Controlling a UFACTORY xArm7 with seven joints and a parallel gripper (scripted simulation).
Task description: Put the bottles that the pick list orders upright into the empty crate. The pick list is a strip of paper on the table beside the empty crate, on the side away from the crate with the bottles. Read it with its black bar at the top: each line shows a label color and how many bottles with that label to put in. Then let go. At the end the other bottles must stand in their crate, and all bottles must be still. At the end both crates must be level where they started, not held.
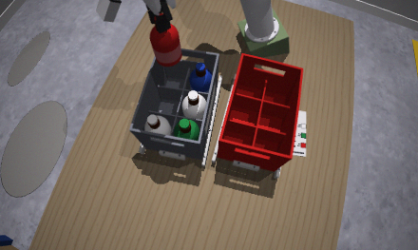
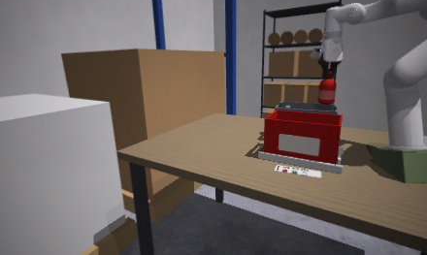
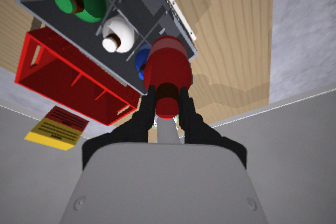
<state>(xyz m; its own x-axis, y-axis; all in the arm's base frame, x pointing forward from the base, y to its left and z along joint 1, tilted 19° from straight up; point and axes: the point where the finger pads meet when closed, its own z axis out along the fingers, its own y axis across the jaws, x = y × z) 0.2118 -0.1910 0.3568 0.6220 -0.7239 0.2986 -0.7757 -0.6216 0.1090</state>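
Observation:
My gripper (image 1: 162,27) (image 2: 330,73) (image 3: 167,95) is shut on the neck of a red bottle (image 1: 165,41) (image 2: 327,91) (image 3: 168,65), which hangs upright above the back left part of the grey crate (image 1: 177,148) (image 2: 301,107) (image 3: 90,56). In that crate stand a blue bottle (image 1: 200,81) (image 3: 142,62), a white bottle (image 1: 194,107) (image 3: 122,35), a green bottle (image 1: 186,132) (image 3: 94,7) and a greyish-white bottle (image 1: 159,127). The red crate (image 1: 228,151) (image 2: 330,143) (image 3: 55,86) shows no bottles. The pick list (image 1: 302,115) (image 2: 312,173) shows red, green and white patches; its counts are too small to read.
The crates stand side by side with a narrow gap. White rails (image 1: 207,135) (image 2: 296,159) run along their bases. The robot's green base (image 1: 271,48) (image 2: 412,167) is behind the red crate. Large boxes (image 2: 184,84) stand beyond the table (image 1: 142,211) (image 2: 213,157).

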